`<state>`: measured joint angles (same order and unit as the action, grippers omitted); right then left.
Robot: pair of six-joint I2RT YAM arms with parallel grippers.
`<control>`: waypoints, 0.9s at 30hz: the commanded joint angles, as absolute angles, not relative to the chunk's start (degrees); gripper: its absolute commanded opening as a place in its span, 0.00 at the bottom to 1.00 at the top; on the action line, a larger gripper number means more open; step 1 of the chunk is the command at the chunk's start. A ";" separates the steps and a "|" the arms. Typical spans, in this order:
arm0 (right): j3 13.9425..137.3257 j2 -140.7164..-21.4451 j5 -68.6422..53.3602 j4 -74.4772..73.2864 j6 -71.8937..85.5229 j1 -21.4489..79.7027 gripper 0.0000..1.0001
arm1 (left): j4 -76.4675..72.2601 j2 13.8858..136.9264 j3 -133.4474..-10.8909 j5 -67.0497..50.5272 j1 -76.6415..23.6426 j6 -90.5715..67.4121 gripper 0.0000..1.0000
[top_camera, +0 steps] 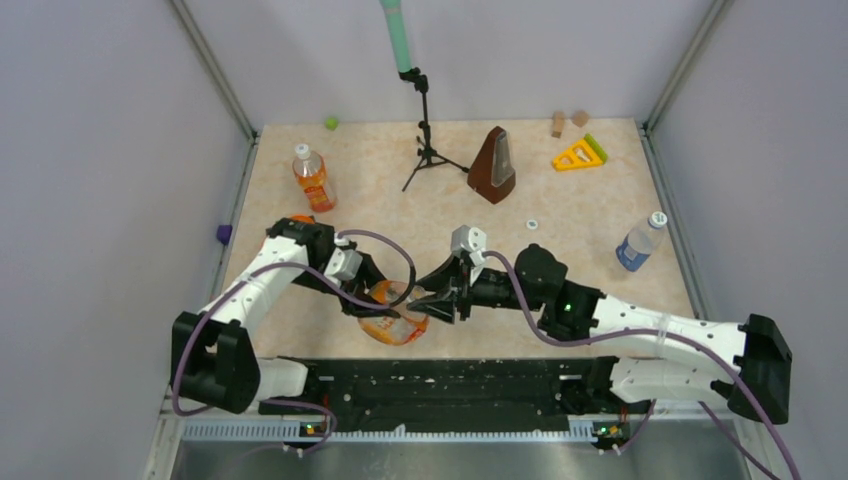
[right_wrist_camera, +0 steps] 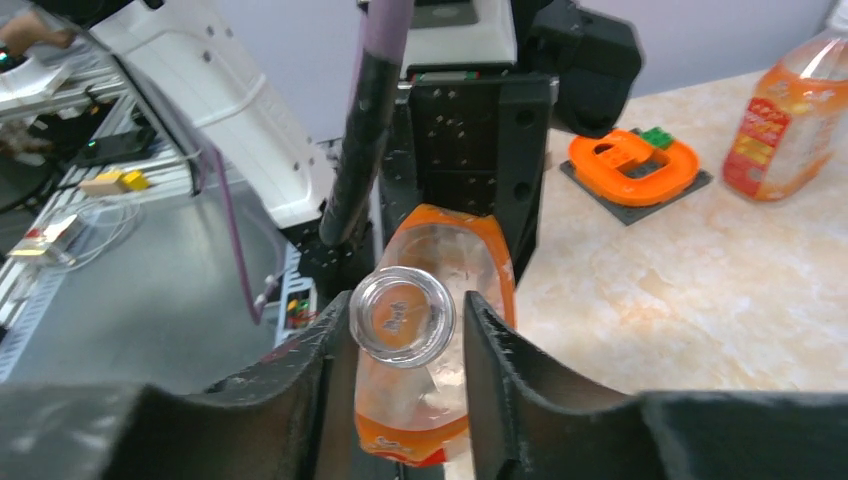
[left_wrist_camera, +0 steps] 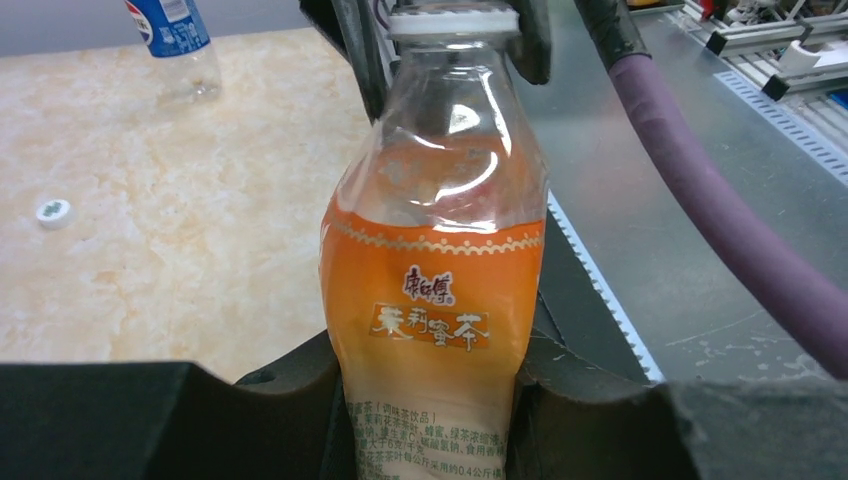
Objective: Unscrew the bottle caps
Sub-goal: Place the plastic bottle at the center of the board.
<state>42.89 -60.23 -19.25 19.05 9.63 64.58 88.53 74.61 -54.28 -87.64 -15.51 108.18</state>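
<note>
Left tool: clamped on the body of the squat orange bottle, at the near edge of the surface.
Right tool: narrow about that bottle's bare mouth; firm grip cannot be told.
Loose cap: off, lying mid-surface; judged one done.
Slim orange bottle: capped, untouched.
Blue-labelled bottle: far right; cap state unclear.
</note>
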 commanded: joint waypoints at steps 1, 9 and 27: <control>45.95 -60.39 -18.34 22.42 9.22 65.13 0.25 | 91.05 74.70 -54.49 -96.06 -15.55 109.50 0.00; 44.59 -57.99 -15.58 20.48 9.03 65.21 0.00 | 91.01 74.83 -54.48 -96.05 -15.11 110.56 0.89; 46.05 -52.07 33.13 -2.13 11.10 65.21 0.00 | 90.96 81.37 -58.16 -96.00 -5.12 112.24 0.98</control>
